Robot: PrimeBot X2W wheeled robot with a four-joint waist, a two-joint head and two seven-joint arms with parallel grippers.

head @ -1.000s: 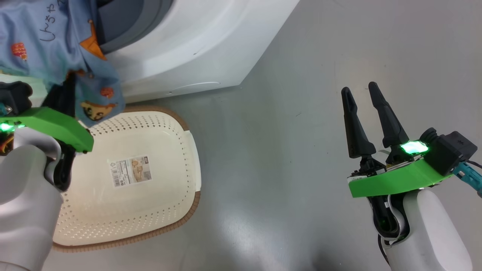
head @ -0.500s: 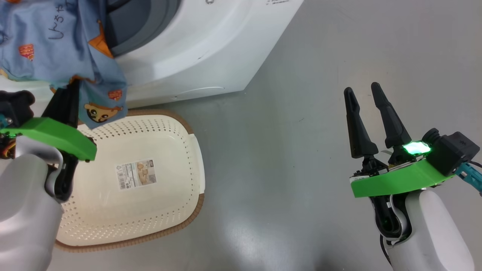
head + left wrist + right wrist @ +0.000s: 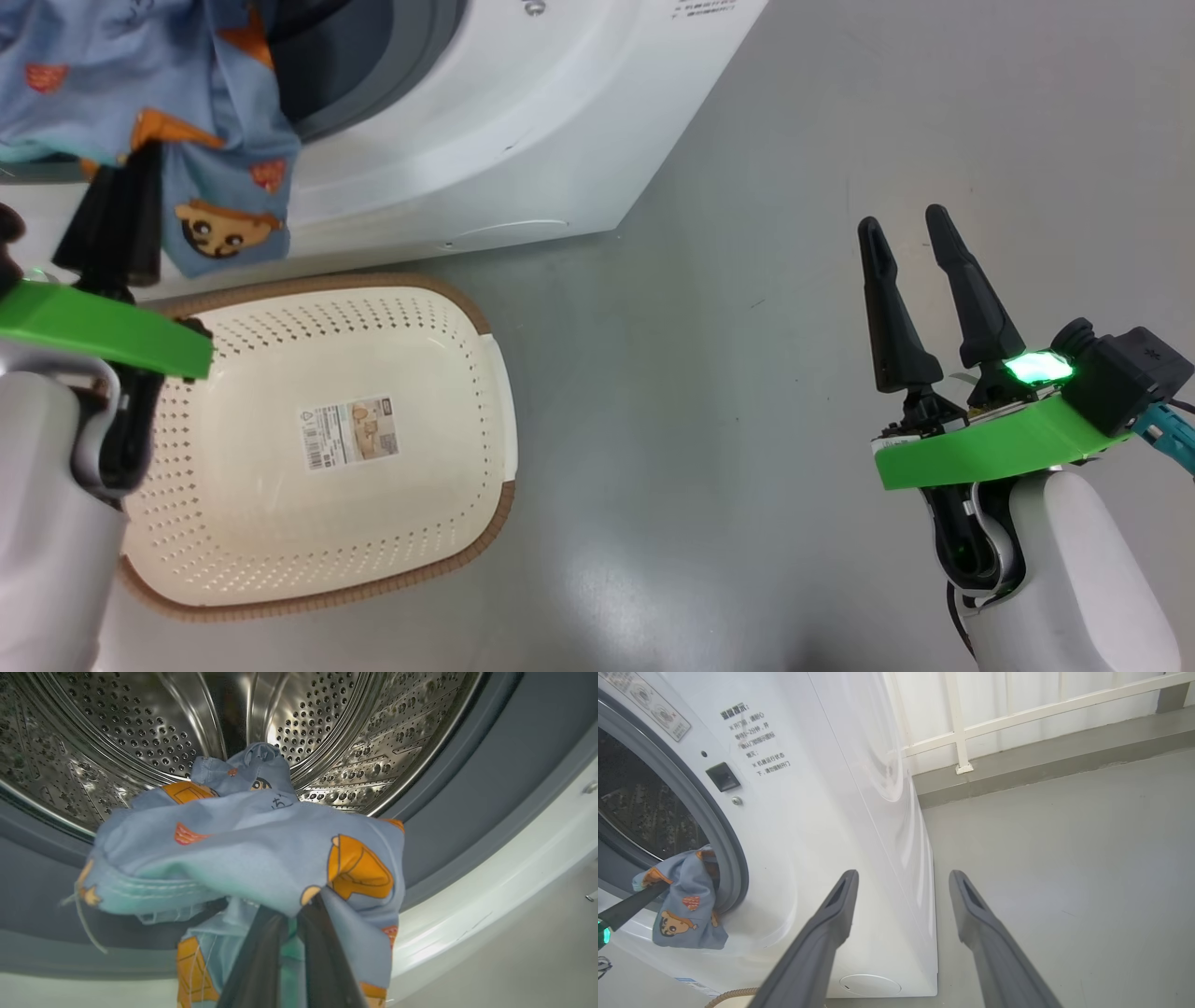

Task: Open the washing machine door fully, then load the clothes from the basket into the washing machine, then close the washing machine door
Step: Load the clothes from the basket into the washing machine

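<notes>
My left gripper (image 3: 140,163) is shut on the clothes (image 3: 140,84), light blue fabric with orange-brown cartoon figures, and its fingertips are buried in the cloth. The bundle (image 3: 243,849) hangs at the mouth of the washing machine (image 3: 485,112), in front of the steel drum (image 3: 140,728) and over the grey gasket (image 3: 467,788). On the floor below stands the cream basket (image 3: 467,373), holding nothing but its paper label (image 3: 348,431). My right gripper (image 3: 903,222) is open and holds nothing, off to the right above the floor. The washing machine door is out of view.
Grey floor (image 3: 747,420) spreads between the basket and my right arm. In the right wrist view the washer's white side panel (image 3: 878,812) stands just left of my right gripper (image 3: 903,875). A white railing (image 3: 1017,714) runs along the far wall.
My left gripper has carried the clothes up and forward toward the drum opening and closed tighter on them. The head camera has shifted a little. The right arm is unchanged.
</notes>
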